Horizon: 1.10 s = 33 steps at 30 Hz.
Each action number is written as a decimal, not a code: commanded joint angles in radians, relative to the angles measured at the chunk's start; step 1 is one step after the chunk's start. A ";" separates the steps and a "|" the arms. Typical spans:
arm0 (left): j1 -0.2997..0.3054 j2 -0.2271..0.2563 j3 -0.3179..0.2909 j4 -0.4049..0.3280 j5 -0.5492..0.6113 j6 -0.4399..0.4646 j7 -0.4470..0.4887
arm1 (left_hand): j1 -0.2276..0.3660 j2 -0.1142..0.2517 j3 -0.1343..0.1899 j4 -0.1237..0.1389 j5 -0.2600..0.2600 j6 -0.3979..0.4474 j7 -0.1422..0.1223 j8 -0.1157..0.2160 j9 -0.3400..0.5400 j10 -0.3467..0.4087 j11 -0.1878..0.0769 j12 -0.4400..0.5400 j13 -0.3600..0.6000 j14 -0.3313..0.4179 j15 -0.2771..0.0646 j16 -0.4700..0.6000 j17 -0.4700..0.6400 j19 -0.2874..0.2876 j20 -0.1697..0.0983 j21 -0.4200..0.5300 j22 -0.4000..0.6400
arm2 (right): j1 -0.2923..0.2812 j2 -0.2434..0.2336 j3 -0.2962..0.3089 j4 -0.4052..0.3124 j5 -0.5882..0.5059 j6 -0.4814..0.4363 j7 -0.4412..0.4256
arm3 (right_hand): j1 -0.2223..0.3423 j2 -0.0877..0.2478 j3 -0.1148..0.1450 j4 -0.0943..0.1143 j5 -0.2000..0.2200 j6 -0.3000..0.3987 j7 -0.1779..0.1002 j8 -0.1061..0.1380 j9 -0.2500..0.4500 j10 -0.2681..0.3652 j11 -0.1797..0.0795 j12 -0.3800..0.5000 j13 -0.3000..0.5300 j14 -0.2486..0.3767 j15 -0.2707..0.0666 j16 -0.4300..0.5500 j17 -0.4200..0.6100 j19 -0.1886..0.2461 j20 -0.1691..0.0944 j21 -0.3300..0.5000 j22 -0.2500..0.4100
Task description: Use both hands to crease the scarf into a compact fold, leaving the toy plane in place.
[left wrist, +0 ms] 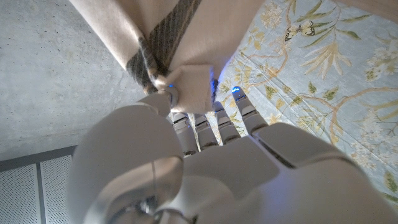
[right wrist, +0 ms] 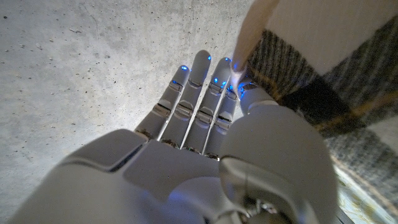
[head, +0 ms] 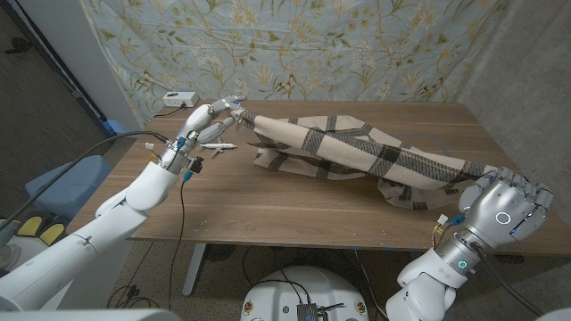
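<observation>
Both robot hands grip the scarf (head: 357, 153).
Left robot hand (head: 217, 114) pinches one end; right robot hand (head: 504, 203) pinches the other, plane (head: 217, 146) beside left.

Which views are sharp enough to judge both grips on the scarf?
Head view: evenly lit and sharp; left robot hand and right robot hand each hold an end of the scarf. Left wrist view: cloth close and soft, blue fingertip glow. Right wrist view: scarf blurred at the edge.
</observation>
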 commanded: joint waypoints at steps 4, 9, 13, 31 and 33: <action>-0.063 -0.144 -0.068 0.028 -0.709 0.099 -0.678 | 0.031 0.014 0.002 -0.019 -0.046 0.045 0.100 0.222 0.136 0.041 -0.001 0.014 0.023 0.012 -0.016 0.025 0.020 -0.023 -0.006 0.028 0.009 | -0.138 0.234 0.031 -0.282 0.159 0.176 -0.001 | 0.005 0.009 0.005 0.023 0.019 -0.016 0.000 0.057 0.079 -0.008 -0.003 0.035 0.047 0.012 -0.116 -0.025 0.058 -0.018 -0.007 0.037 0.001; -0.084 -0.169 -0.063 0.055 -0.700 0.116 -0.700 | 0.031 0.013 0.001 -0.018 -0.046 0.044 0.098 0.231 0.147 0.042 -0.002 0.014 0.025 0.013 -0.017 0.027 0.021 -0.024 -0.006 0.030 0.010 | -0.153 0.234 0.027 -0.305 0.144 0.167 -0.001 | 0.004 0.009 0.006 0.026 0.020 -0.018 -0.001 0.061 0.087 -0.010 -0.004 0.037 0.050 0.011 -0.116 -0.030 0.062 -0.022 -0.008 0.040 0.000; -0.104 -0.188 -0.060 0.074 -0.702 0.125 -0.722 | 0.031 0.012 0.000 -0.019 -0.047 0.041 0.096 0.235 0.153 0.043 -0.003 0.015 0.026 0.012 -0.016 0.028 0.022 -0.025 -0.007 0.032 0.010 | -0.162 0.234 0.023 -0.326 0.134 0.160 -0.001 | 0.005 0.009 0.006 0.027 0.020 -0.018 0.000 0.064 0.091 -0.009 -0.003 0.037 0.048 0.011 -0.117 -0.034 0.066 -0.024 -0.007 0.042 0.000; -0.166 -0.242 -0.030 0.152 -0.677 0.185 -0.753 | 0.030 0.013 -0.003 -0.015 -0.047 0.022 0.099 0.265 0.196 0.039 0.001 0.013 0.034 0.006 -0.009 0.031 0.027 -0.034 -0.004 0.039 0.012 | -0.144 0.234 0.070 -0.366 0.105 0.207 -0.001 | 0.002 0.007 0.007 0.036 0.023 -0.028 -0.010 0.068 0.098 -0.019 -0.012 0.040 0.056 0.006 -0.116 -0.055 0.077 -0.037 -0.017 0.051 -0.002; -0.168 -0.246 -0.031 0.153 -0.675 0.181 -0.754 | 0.031 0.013 -0.003 -0.014 -0.047 0.023 0.099 0.268 0.200 0.039 0.001 0.013 0.034 0.006 -0.009 0.031 0.027 -0.035 -0.002 0.039 0.012 | -0.137 0.234 0.079 -0.367 0.105 0.217 -0.001 | 0.002 0.006 0.007 0.036 0.024 -0.029 -0.010 0.068 0.099 -0.019 -0.013 0.040 0.056 0.006 -0.117 -0.057 0.079 -0.037 -0.017 0.053 -0.002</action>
